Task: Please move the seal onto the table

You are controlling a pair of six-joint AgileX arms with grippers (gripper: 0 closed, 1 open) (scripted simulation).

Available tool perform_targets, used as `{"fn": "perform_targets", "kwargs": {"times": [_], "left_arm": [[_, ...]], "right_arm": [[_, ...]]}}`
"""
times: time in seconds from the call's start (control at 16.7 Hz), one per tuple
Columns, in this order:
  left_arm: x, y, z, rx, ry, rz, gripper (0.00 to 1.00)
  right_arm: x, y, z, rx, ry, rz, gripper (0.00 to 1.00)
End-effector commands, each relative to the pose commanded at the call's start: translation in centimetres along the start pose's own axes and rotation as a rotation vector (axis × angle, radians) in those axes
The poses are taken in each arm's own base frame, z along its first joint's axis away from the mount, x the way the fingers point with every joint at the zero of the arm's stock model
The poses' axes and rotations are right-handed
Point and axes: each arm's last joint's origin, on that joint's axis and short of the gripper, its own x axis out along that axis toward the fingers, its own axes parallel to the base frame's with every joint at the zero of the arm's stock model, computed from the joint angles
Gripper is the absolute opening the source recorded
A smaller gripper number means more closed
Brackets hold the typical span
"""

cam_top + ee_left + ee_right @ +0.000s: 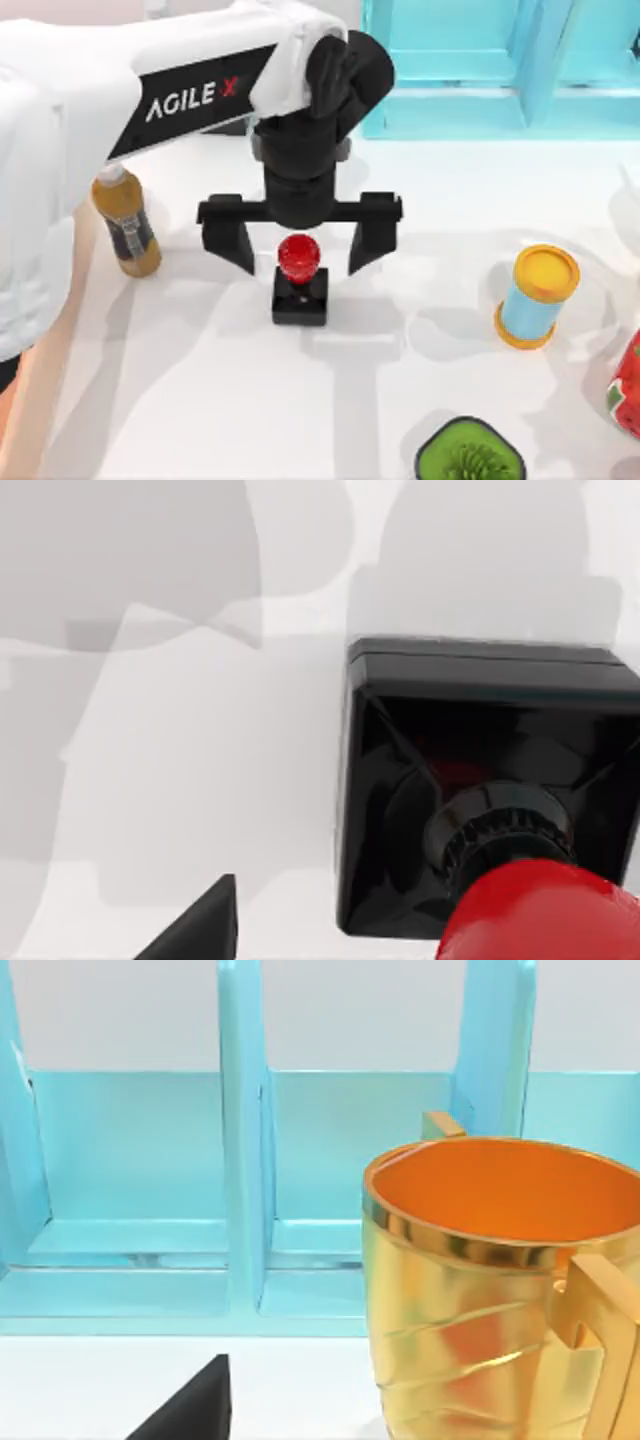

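The seal (pixel 300 280), a black square block with a glossy red ball knob, stands upright on the white table (pixel 200 380) left of centre. My left gripper (pixel 300 245) hangs over it, open, one black finger wide on each side of the knob and neither touching it. The left wrist view looks down on the seal (pixel 480 780) resting on the table (pixel 180 760), with one fingertip (pixel 200 930) at the frame's edge. A black fingertip (pixel 195 1410) of my open right gripper points toward the shelf.
A bottle (pixel 125 220) of amber liquid stands left of the seal. A blue can with a yellow lid (pixel 538 295), a red strawberry-patterned object (pixel 628 385) and a green object (pixel 470 455) sit at the right. The light-blue shelf (pixel 500 60) lines the back; a gold cup (pixel 490 1290) stands before it.
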Motion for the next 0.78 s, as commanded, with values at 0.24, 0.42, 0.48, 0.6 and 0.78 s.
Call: {"fn": "perform_targets", "kwargs": {"times": [0.24, 0.42, 0.48, 0.6, 0.78], "left_arm": [[-4.9, -0.6, 0.6, 0.002, 0.001, 0.001, 1.0], [-9.7, -0.5, 0.5, 0.002, -0.014, -0.009, 1.0], [-11.0, -0.3, 0.2, 0.002, -0.013, -0.009, 1.0], [-12.8, 0.2, -0.2, 0.001, -0.011, -0.007, 1.0], [-13.9, 0.5, -0.6, 0.001, -0.012, -0.008, 1.0]], "right_arm": [[0.0, 0.0, 0.0, 0.0, 0.0, 0.0, 1.0], [0.0, 0.0, 0.0, 0.0, 0.0, 0.0, 1.0], [0.0, 0.0, 0.0, 0.0, 0.0, 0.0, 1.0], [0.0, 0.0, 0.0, 0.0, 0.0, 0.0, 1.0], [0.0, 0.0, 0.0, 0.0, 0.0, 0.0, 1.0]]}}
